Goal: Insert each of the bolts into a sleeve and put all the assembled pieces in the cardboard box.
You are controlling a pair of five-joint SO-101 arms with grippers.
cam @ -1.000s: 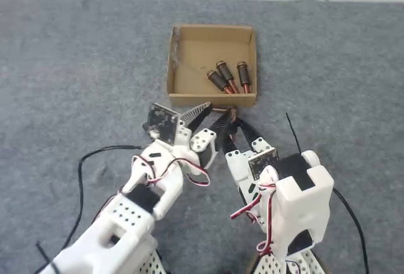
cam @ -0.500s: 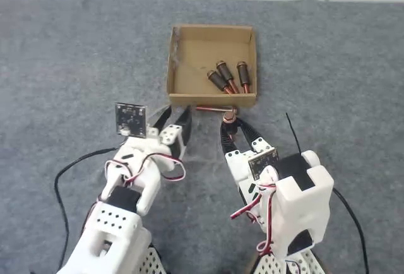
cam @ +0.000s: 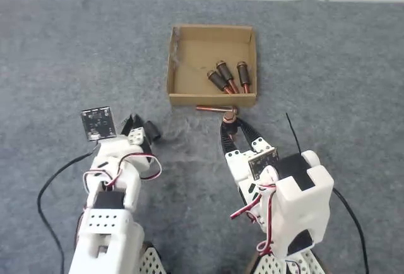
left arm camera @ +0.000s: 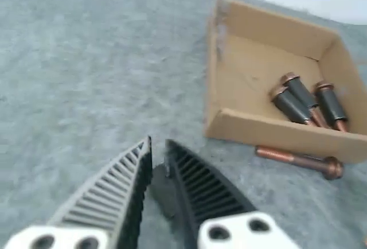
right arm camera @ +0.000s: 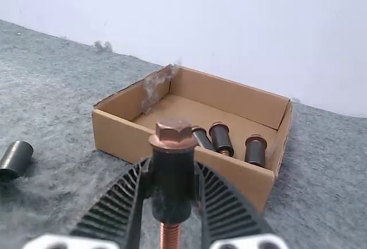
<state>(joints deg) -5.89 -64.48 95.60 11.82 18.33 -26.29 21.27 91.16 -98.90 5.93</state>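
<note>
Three assembled pieces [cam: 227,77] [left arm camera: 304,102] [right arm camera: 221,137], each a copper bolt in a dark sleeve, lie side by side in the cardboard box [cam: 169,65] [left arm camera: 269,134] [right arm camera: 120,131], toward its right near corner. The open box sits on the grey carpet [cam: 76,53] near the surface's far edge, about midway along it.

A fourth assembled piece [cam: 229,119] [right arm camera: 171,191] stands upright in the right gripper [cam: 230,122] [right arm camera: 172,168]. Its ribbed jaws are clamped on the dark sleeve, with the hexagonal bolt head above them and the copper shank showing below. The right gripper hangs just short of the box's near wall, toward that wall's right end.

One bare bolt [cam: 213,108] [left arm camera: 295,159] lies on the carpet just outside the same wall and roughly parallel to it, its head toward the right gripper.

Over to the left and well apart from the box, the left gripper [cam: 139,124] [left arm camera: 157,144] is drawn almost closed. Only a slit shows between its jaws, and nothing is seen gripped in them. An empty dark sleeve [cam: 152,130] [right arm camera: 14,158] lies on its side on the carpet just beside that gripper; whether the two touch cannot be made out.
</note>
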